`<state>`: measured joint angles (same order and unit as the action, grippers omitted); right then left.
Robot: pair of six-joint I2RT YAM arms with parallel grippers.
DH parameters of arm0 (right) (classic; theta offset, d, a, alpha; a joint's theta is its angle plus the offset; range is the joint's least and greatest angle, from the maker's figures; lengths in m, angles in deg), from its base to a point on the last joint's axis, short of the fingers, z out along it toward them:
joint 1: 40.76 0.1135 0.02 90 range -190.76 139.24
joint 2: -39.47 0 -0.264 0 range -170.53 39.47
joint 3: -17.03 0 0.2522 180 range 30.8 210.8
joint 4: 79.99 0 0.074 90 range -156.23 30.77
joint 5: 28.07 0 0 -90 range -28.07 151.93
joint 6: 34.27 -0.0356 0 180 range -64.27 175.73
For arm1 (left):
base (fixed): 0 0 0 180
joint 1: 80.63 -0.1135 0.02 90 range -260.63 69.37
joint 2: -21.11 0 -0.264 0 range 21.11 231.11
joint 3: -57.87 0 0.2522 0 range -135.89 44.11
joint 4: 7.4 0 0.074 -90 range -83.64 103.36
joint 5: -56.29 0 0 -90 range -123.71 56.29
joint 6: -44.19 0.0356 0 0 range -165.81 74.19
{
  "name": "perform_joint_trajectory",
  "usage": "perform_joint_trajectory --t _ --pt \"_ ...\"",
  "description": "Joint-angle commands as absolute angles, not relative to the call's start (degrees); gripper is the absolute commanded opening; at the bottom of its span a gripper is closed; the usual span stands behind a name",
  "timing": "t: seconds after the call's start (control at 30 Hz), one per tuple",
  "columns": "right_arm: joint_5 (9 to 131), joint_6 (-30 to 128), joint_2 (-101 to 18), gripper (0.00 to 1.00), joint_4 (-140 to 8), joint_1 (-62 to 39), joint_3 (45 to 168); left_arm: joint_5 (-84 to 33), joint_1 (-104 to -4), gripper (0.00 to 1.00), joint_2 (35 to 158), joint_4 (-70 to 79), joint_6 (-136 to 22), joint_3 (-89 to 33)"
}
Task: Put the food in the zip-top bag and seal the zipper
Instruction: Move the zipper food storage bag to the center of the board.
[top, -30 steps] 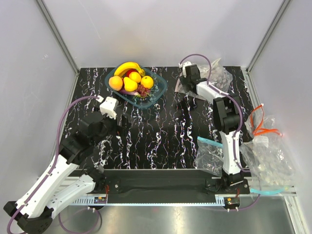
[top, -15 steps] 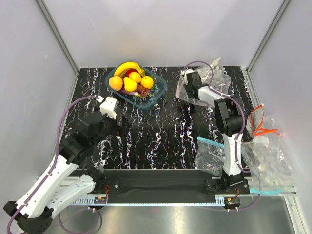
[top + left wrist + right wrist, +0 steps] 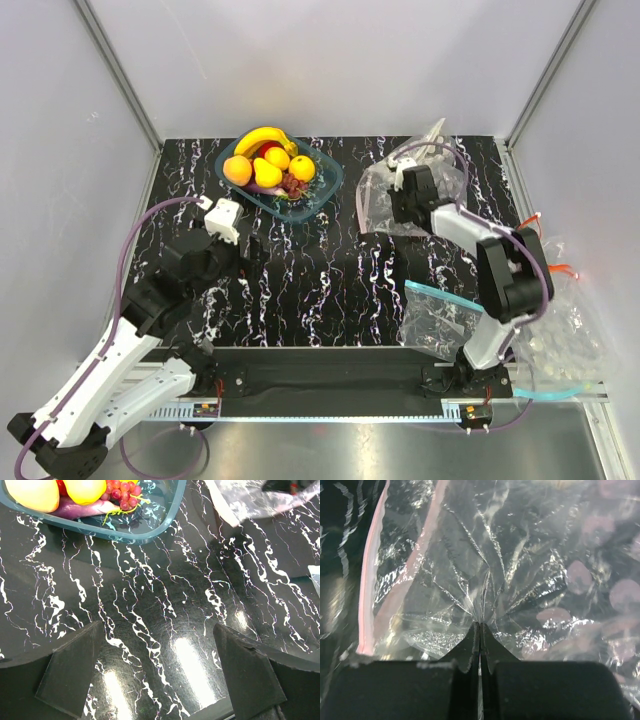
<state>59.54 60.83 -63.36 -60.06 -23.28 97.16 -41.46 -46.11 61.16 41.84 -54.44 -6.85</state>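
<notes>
The food (image 3: 270, 165), yellow lemons, a banana, orange rounds and dark red grapes (image 3: 122, 490), is piled in a teal dish (image 3: 325, 190) at the back left. The zip-top bag (image 3: 378, 188), clear with greyish dots, lies crumpled at the back right. Its pink zipper (image 3: 370, 580) runs down the left of the right wrist view. My right gripper (image 3: 480, 624) is shut, pinching a fold of the bag's film (image 3: 520, 555), and sits over the bag (image 3: 402, 208). My left gripper (image 3: 156, 627) stands open over bare table, nearer than the dish (image 3: 150, 532), with nothing between its fingers.
A second clear bag with a teal-blue strip (image 3: 440, 315) lies at the front right. Beside it, off the table's right edge, is a bulky clear bag (image 3: 555, 325) with orange cords. Grey walls close in the left, back and right sides.
My right gripper closed onto the dotted bag and moved nearer, dragging the bag with it. The left arm has not moved.
</notes>
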Motion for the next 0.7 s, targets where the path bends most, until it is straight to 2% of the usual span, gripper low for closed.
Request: perform_joint_trajectory --t 0.0,0.17,0.2,0.27,0.3,0.37,0.43,0.47,0.5,0.53,0.67 --pt "63.43 53.99 -52.57 0.00 -64.29 -23.27 89.81 -41.18 -46.36 0.99 60.13 39.67 -54.25 -6.87" --pt "61.75 49.75 -43.87 0.00 -58.95 -22.92 85.91 -41.00 -46.36 0.99 60.40 39.84 -54.25 -6.95" --pt "61.41 49.40 -42.98 0.07 -58.07 -22.57 85.47 -41.00 -46.36 0.99 60.31 39.76 -54.25 -6.95" --pt "61.75 49.66 -40.53 0.14 -55.88 -21.95 85.20 -41.09 -46.36 0.99 60.31 39.76 -54.25 -6.78" --pt "61.76 49.66 -39.73 0.29 -55.43 -21.86 85.03 -41.09 -46.44 0.99 60.40 39.76 -54.16 -6.87" --pt "61.76 49.49 -36.67 0.48 -54.72 -21.34 84.59 -41.09 -46.36 0.99 60.31 39.67 -54.25 -6.87" --pt "61.41 48.88 -34.11 0.55 -55.15 -21.16 83.80 -41.00 -46.36 0.99 60.40 39.67 -54.25 -6.87" --pt "61.41 48.70 -31.23 0.62 -56.46 -21.16 83.27 -41.00 -46.36 0.99 60.40 39.67 -54.16 -6.78" --pt "60.71 46.70 -29.72 0.73 -57.35 -21.16 81.96 -41.00 -46.44 0.99 60.40 39.76 -54.08 -6.78" --pt "59.75 45.11 -28.57 0.99 -58.23 -21.16 81.25 -41.09 -46.36 0.99 60.49 39.67 -54.16 -6.87" --pt "59.74 36.87 -26.71 1.00 -62.28 -21.16 79.48 -41.35 -46.36 0.99 60.57 39.76 -54.16 -6.87"
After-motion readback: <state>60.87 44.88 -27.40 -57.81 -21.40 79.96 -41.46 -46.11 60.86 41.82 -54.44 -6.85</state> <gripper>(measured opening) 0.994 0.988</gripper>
